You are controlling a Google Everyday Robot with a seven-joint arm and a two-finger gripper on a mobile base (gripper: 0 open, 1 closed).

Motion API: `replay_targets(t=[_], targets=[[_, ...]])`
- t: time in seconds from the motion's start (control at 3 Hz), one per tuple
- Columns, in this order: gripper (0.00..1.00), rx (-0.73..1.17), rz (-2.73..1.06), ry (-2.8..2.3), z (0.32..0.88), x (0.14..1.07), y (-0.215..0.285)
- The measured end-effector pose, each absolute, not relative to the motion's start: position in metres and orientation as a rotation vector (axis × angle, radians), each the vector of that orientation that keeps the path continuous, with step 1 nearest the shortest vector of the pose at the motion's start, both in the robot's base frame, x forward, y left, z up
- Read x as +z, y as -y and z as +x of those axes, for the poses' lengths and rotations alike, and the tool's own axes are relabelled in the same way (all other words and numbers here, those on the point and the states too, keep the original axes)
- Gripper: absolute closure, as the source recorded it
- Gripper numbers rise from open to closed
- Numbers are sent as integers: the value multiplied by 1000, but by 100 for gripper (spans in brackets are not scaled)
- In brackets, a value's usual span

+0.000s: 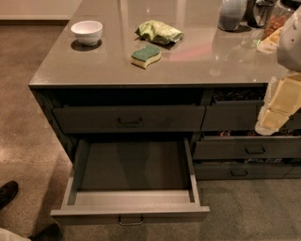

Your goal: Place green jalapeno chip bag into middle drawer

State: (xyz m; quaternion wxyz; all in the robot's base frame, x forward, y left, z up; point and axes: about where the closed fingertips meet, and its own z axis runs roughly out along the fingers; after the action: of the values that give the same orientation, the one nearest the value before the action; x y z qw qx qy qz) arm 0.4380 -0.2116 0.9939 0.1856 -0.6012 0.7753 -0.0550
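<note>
The green jalapeno chip bag [159, 32] is a crinkled light yellow-green foil bag lying on the grey counter, towards the back centre. The middle drawer [131, 212] is pulled wide open below the counter's front edge; its grey box is empty and its small metal handle faces me. My gripper [273, 117] hangs at the right edge of the view, cream and white, in front of the narrower right-hand drawers. It is well to the right of the bag and lower than it, holding nothing that I can see.
A green-and-yellow sponge [146, 55] lies just in front of the bag. A white bowl [86, 32] stands at the back left. Jars and a jug [231, 14] crowd the back right. The top drawer [129, 118] is closed. A dark shoe [7, 193] shows at the lower left.
</note>
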Motion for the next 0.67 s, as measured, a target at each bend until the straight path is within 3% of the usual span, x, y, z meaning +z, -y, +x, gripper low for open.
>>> replay_targets(t=[0.67], targets=[[0, -143, -1676, -2204, 438, 990, 215]])
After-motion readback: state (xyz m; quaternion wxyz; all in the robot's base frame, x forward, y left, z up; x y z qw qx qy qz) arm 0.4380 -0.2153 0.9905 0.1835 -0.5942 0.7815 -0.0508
